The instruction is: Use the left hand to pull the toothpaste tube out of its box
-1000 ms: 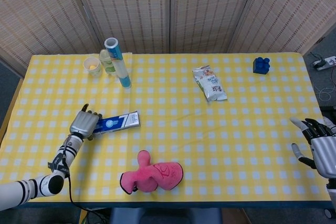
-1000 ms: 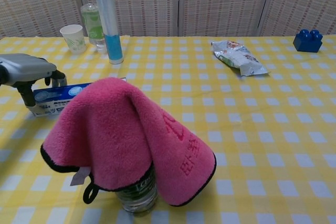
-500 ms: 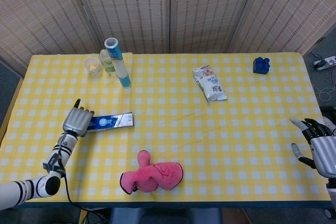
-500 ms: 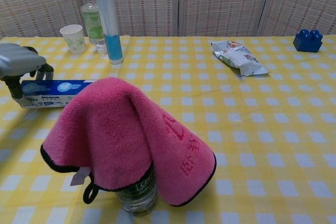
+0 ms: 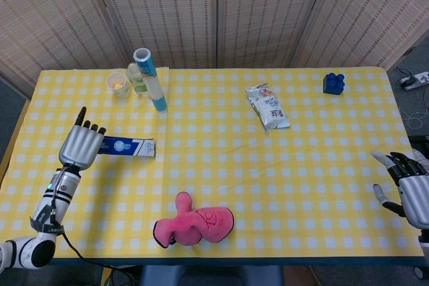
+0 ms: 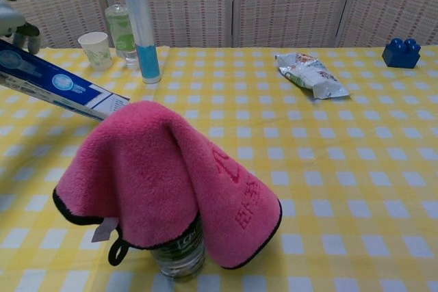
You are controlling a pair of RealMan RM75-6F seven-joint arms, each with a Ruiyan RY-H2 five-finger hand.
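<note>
Over the left side of the yellow checked table (image 5: 221, 185), the toothpaste box (image 5: 126, 146) hangs in my left hand (image 5: 79, 145), clear of the cloth. My fingers are clenched on its left end, and its long axis runs out to my right, the free end dipping a little in the chest view. No tube shows outside the box; I judge it is inside, so the pull has not begun. The free end points toward the hand that must draw the tube, and my right hand (image 5: 404, 185) rests far off at the table's right edge, fingers spread, holding nothing. The box is blue and white with a round mark; its print is too small to read. Nearer the chest camera, a pink towel (image 6: 164, 176) drapes a bottle, red characters stitched on it.
</note>
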